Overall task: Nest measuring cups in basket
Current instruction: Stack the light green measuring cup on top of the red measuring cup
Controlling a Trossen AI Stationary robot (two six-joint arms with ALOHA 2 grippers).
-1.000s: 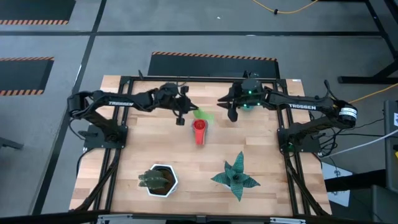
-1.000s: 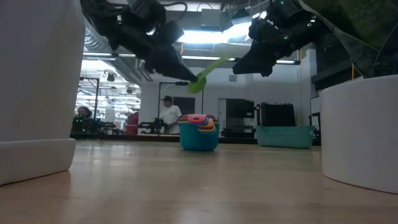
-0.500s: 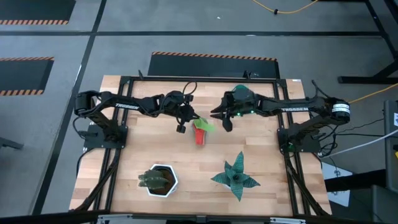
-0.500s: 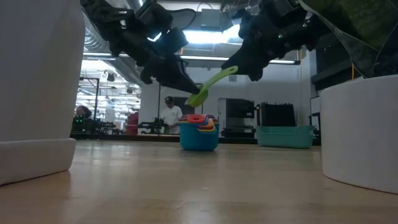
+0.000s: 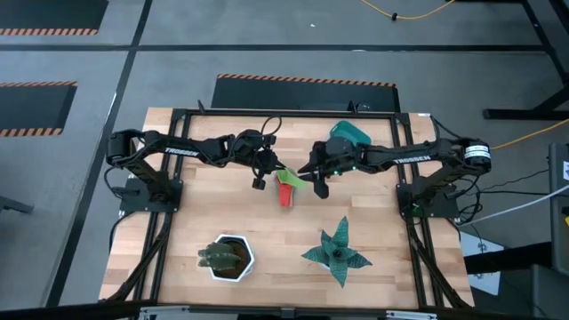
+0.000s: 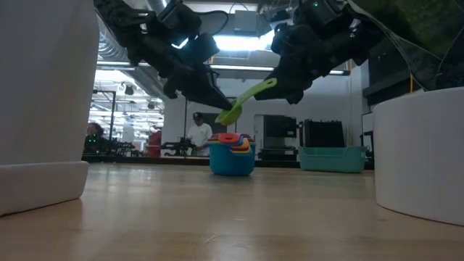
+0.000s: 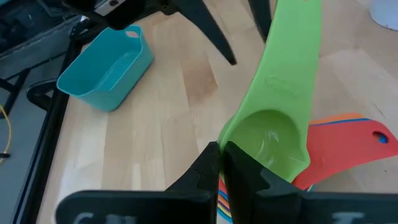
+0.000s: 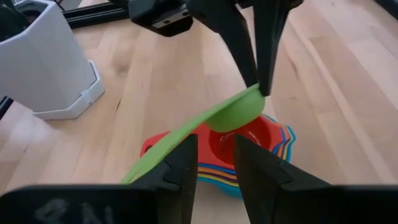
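Note:
A green measuring cup (image 5: 293, 179) hangs tilted over a stack of nested cups (image 6: 232, 154), red one uppermost (image 8: 239, 142), which stands on its base on the wood table. My left gripper (image 7: 221, 149) is shut on the green cup's bowl. My right gripper (image 8: 216, 140) is open at the free end of the green handle (image 6: 267, 87), which passes beneath one finger (image 8: 177, 168); I cannot tell whether it touches. The teal basket (image 5: 349, 134) sits on the table near the far edge, behind my right arm. My left gripper pinches the bowl's rim (image 7: 227, 138) on the side away from the handle, one finger inside the bowl and one outside. The fingers slant down from the table's left. The cup is clear of the stack, bowl low and handle rising toward my right gripper.
A white hexagonal pot with a dark plant (image 5: 228, 257) and a green star-shaped plant (image 5: 338, 253) stand near the table's front edge. Bare wood lies between them and the stack. People stand in the room beyond the table (image 6: 196, 134).
My right gripper has moved toward the table's left and down, up to the green cup's handle, its finger gap unchanged. My left gripper first sank a little with the green cup, bringing the bowl closer over the stack, then kept still.

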